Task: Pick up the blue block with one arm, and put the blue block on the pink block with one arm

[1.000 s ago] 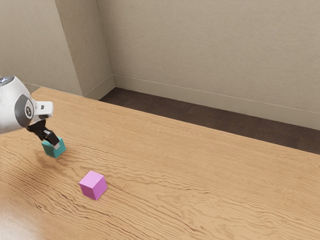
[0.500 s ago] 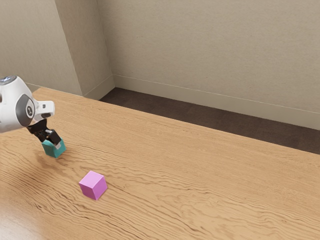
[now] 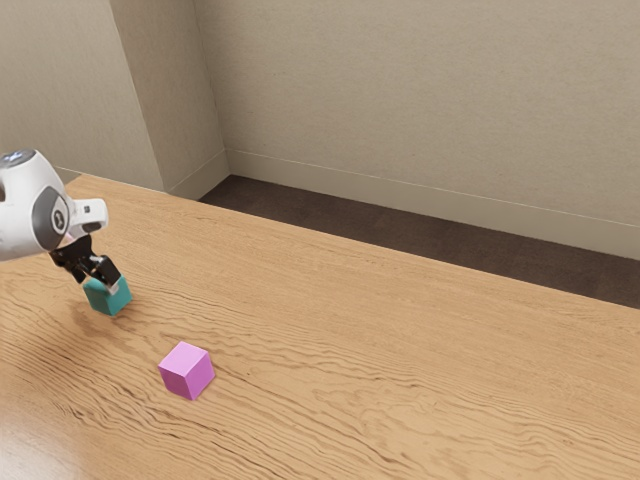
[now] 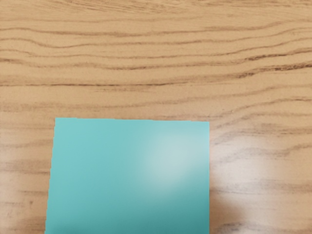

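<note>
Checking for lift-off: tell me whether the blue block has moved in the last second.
No. The blue block sits at the same spot on the table, with the same gap to the pink block.

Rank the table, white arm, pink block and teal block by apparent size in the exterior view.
1. Table.
2. White arm.
3. Pink block and teal block look about alike; the teal one sits farther away and partly covered, so no ranking.

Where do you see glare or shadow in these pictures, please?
Wrist view: a pale sheen on the teal block and a bright patch on the wooden table beside it; exterior view: a soft shadow on the wood under the arm.
</note>
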Controlling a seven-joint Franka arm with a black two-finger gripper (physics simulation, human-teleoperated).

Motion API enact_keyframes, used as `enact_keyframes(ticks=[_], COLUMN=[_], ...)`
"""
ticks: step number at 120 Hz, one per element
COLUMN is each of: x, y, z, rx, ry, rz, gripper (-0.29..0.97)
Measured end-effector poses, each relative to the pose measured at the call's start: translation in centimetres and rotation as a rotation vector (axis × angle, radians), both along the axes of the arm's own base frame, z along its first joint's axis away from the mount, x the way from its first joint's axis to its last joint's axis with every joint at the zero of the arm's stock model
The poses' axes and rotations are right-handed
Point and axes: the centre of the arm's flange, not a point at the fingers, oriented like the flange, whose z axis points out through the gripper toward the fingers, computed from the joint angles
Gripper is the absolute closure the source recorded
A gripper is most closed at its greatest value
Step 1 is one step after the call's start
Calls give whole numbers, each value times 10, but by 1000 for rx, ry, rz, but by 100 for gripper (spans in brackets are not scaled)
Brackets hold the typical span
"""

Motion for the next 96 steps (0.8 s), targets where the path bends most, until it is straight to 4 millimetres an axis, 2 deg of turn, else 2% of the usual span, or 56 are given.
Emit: enact_keyframes(ticks=[50, 96], x=[13, 15], y=[8, 13], z=[-6, -14], rx=[4, 2], ry=[-2, 5], rz=[17, 24], gripper=[0, 0])
